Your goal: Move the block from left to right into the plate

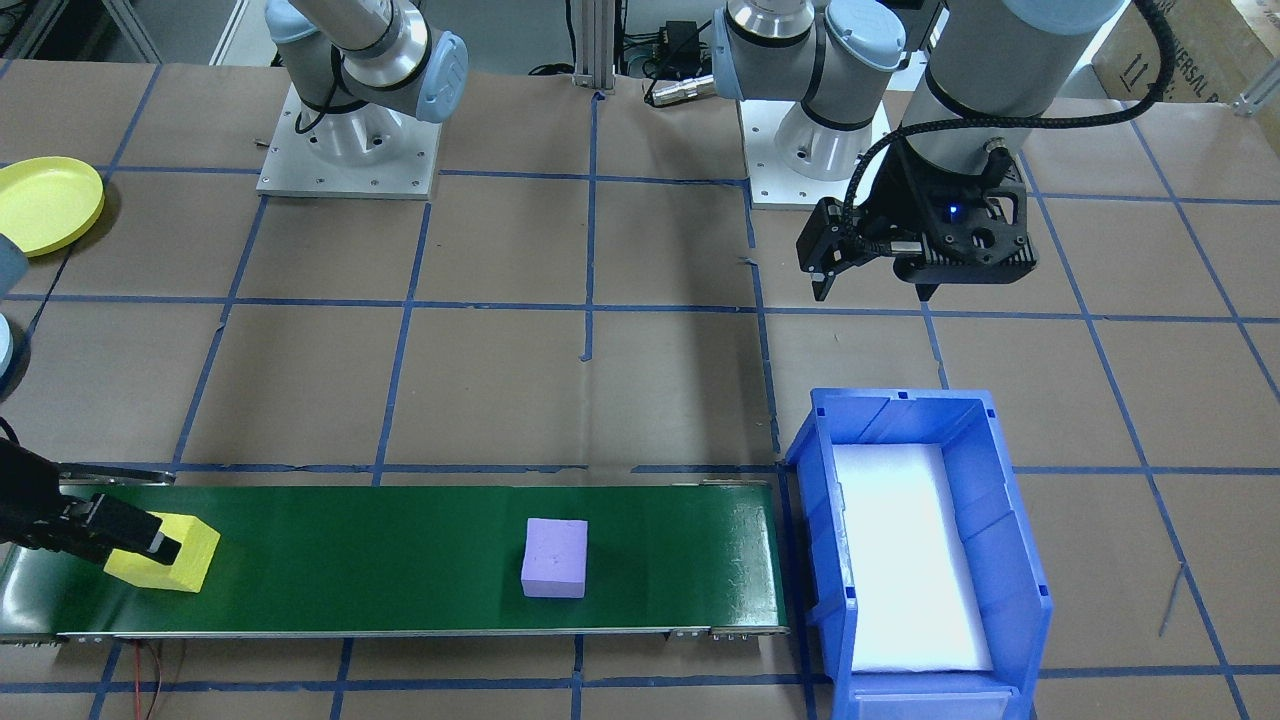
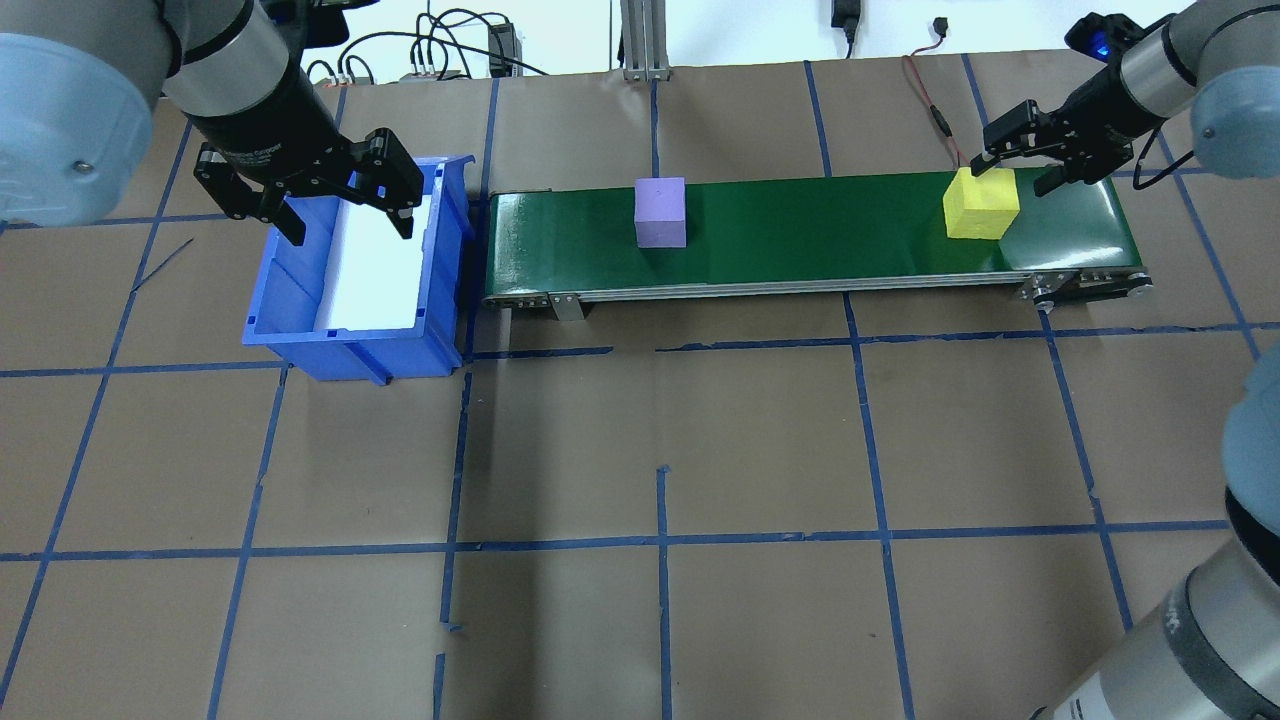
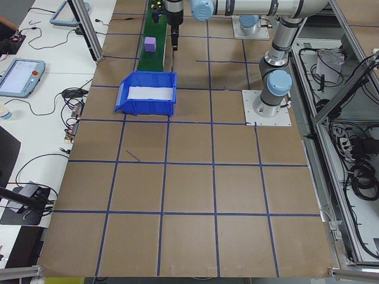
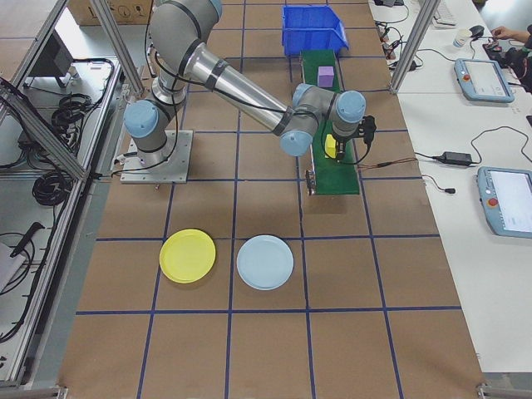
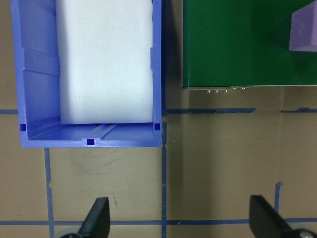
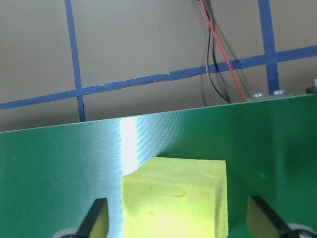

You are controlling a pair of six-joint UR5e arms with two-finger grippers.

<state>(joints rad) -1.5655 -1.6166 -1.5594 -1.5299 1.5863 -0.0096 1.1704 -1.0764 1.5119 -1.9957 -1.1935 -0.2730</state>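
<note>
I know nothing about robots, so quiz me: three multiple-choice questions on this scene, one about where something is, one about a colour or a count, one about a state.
1. Where is the purple block?
A. On the green belt
B. In the blue bin
C. On the yellow plate

2. How many plates lie on the table?
A. One
B. Two
C. Three

3. How is the right gripper set at the yellow block?
A. Shut on it
B. Open, fingers on either side
C. Far from it

Answers:
1 A: the block stands mid-belt.
2 B: the right side view shows the yellow plate beside a light blue plate.
3 B: the right wrist view shows gaps between both fingers and the block.
</note>
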